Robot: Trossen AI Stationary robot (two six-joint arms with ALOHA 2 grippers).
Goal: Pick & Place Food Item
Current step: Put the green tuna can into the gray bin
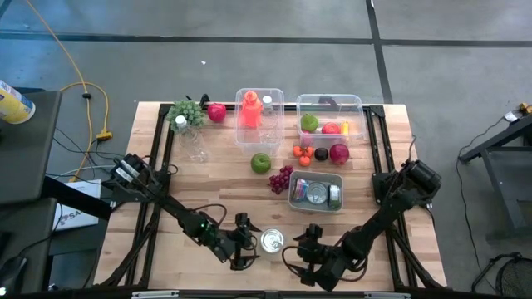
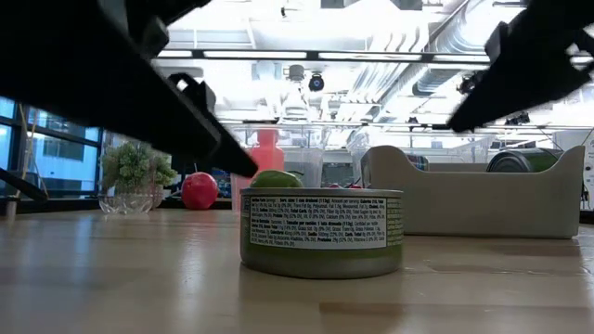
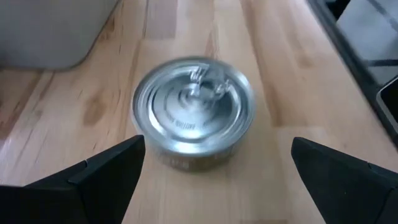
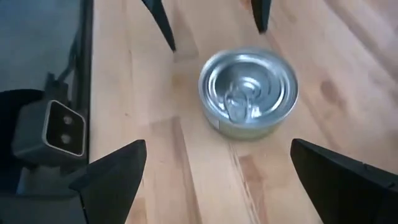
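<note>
sitting upright on the light wooden slatted table (image 1: 216, 158), near its front edge, was the short round silver tin can with a pull-tab lid (image 1: 272, 241); the low view showed a green-and-white printed label around its side. left gripper (image 1: 248, 242) hovered just beside the can on its left, fingers spread wide, nothing between them, not touching the can. right gripper (image 1: 307, 247) sat just beside the can on its right, also spread wide and empty. both claws faced the can from opposite sides, can between them.

behind the can toward the middle of the table: grey rectangular tray (image 1: 293, 193) with a couple of cans lying in it, bunch of dark red grapes (image 1: 281, 178) just left of the tray, green apple (image 1: 261, 163) a bit further back. clear plastic bin (image 1: 358, 104) at the back right held a green fruit, red fruit and others. small orange round fruits (image 1: 303, 153) and a dark red apple (image 1: 339, 154) lay in front of that bin. another clear bin (image 1: 279, 93) at the back centre held a pink-orange bottle (image 1: 249, 110). at the back left: bushy green leafy plant and a red round fruit (image 1: 217, 112).
</note>
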